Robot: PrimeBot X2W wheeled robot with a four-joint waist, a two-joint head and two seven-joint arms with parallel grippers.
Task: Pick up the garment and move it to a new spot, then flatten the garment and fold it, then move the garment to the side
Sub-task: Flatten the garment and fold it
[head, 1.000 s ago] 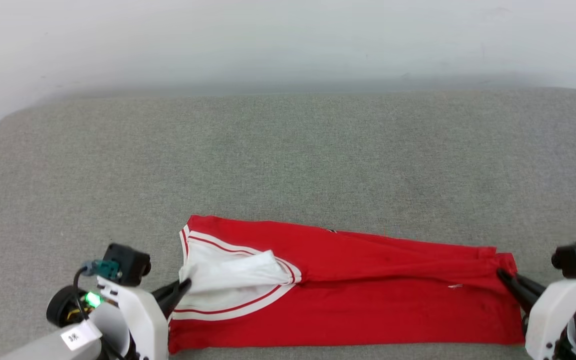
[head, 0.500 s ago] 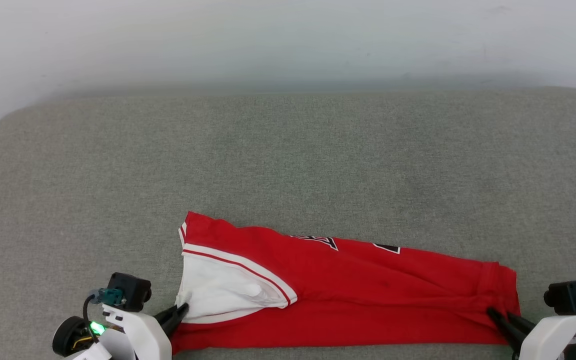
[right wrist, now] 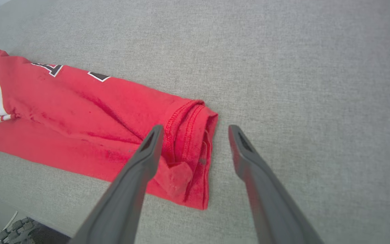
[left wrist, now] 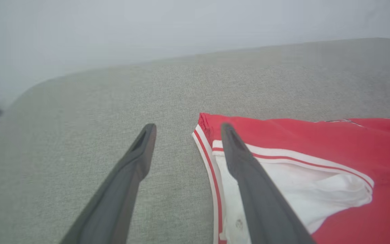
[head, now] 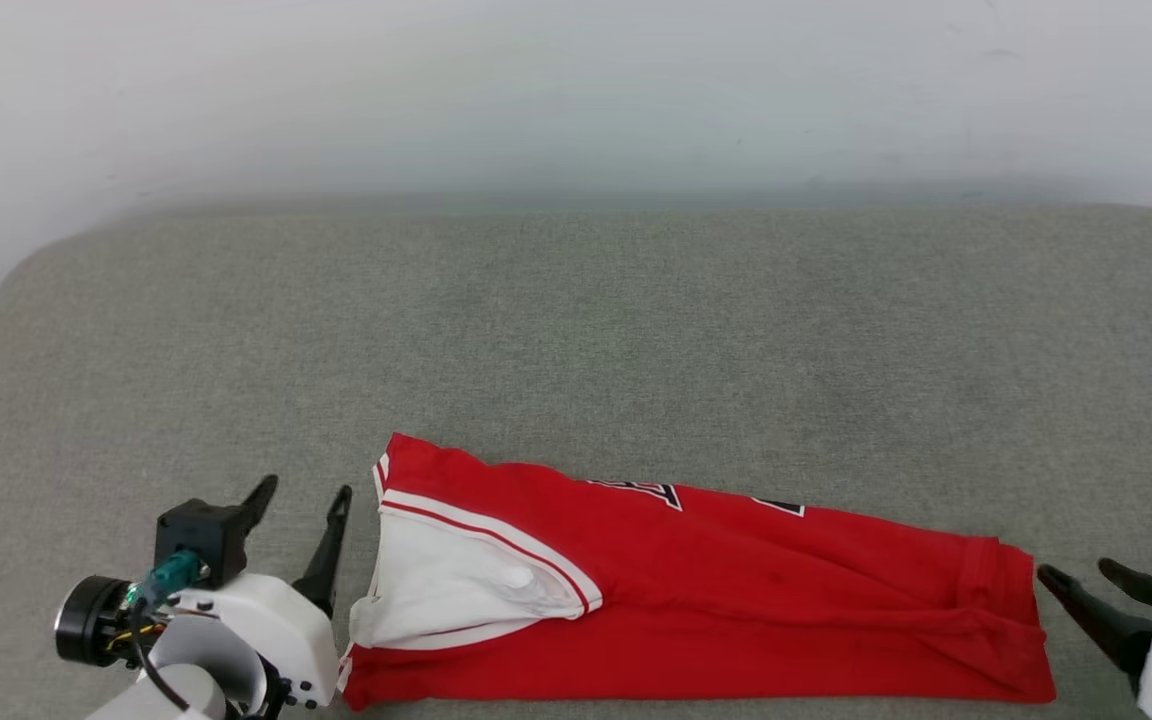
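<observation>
The garment point(head: 736, 600) lies folded lengthwise into a long red band near the front edge of the grey table point(head: 576, 320). Its white sleeve with red-white trim point(head: 456, 585) is at the left end, and a sliver of black print shows along the far edge. My left gripper point(head: 301, 492) stands open just left of the sleeve end, holding nothing; in the left wrist view it point(left wrist: 186, 130) hovers beside the garment point(left wrist: 317, 149). My right gripper point(head: 1081, 575) is open just right of the hem. In the right wrist view it point(right wrist: 195, 130) stands over the hem of the garment point(right wrist: 96, 108).
The grey fabric surface stretches wide behind and to both sides of the shirt. A pale wall point(head: 576, 90) rises behind it. The table's front edge point(right wrist: 46, 225) runs close below the shirt, with some cables beneath.
Both grippers have let go of the garment and opened, drawing back a little from its ends. The top layer is still creased and bunched at the hem end. The head view shifted slightly.
</observation>
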